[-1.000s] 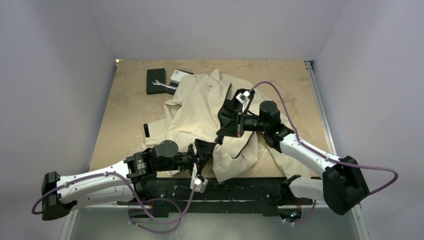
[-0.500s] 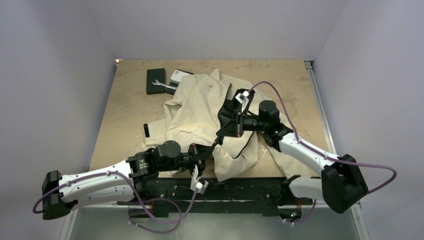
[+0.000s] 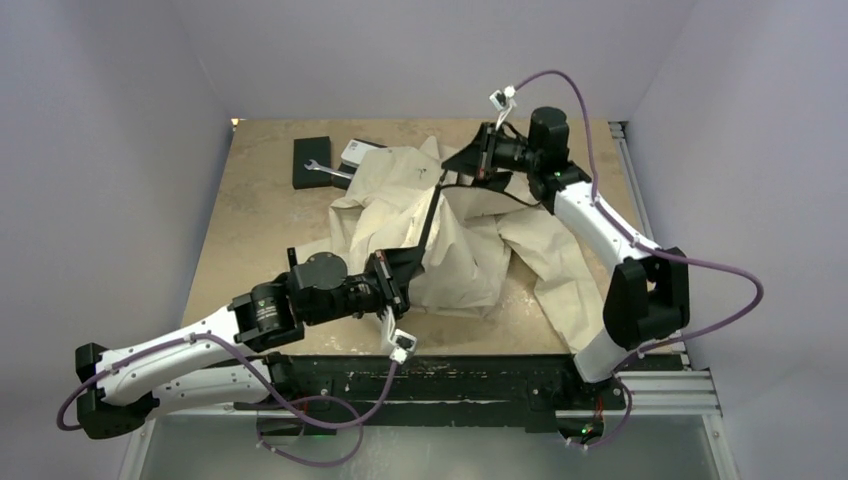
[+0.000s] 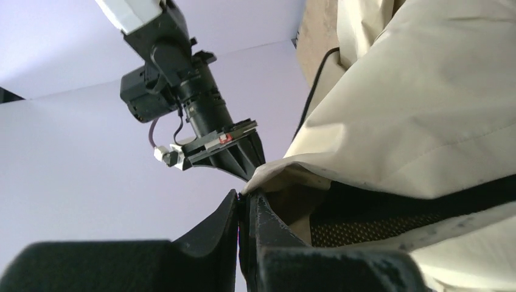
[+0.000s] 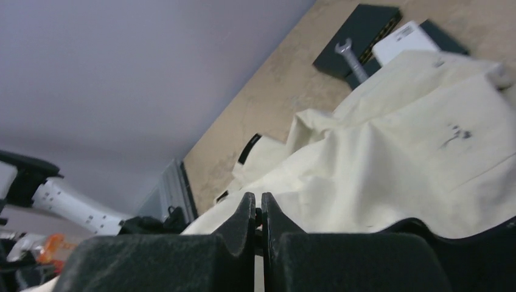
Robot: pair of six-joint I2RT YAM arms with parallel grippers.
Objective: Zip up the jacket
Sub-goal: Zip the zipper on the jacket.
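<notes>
Left jaws: pressed nearly shut, pinching jacket (image 4: 426, 91) edge. Right jaws: closed to hairline slit, held above far desk (image 3: 250, 220), gripping same edge; dark strip taut between both. Jacket: thin cream fabric, rumpled, black mesh lining (image 4: 365, 226) exposed; lies mid-desk, part lifted. Desk: mottled tan, matte. Black box (image 3: 308, 152) under steel wrench (image 3: 325, 170), far left. Walls (image 3: 120, 150): plain pale lilac.
</notes>
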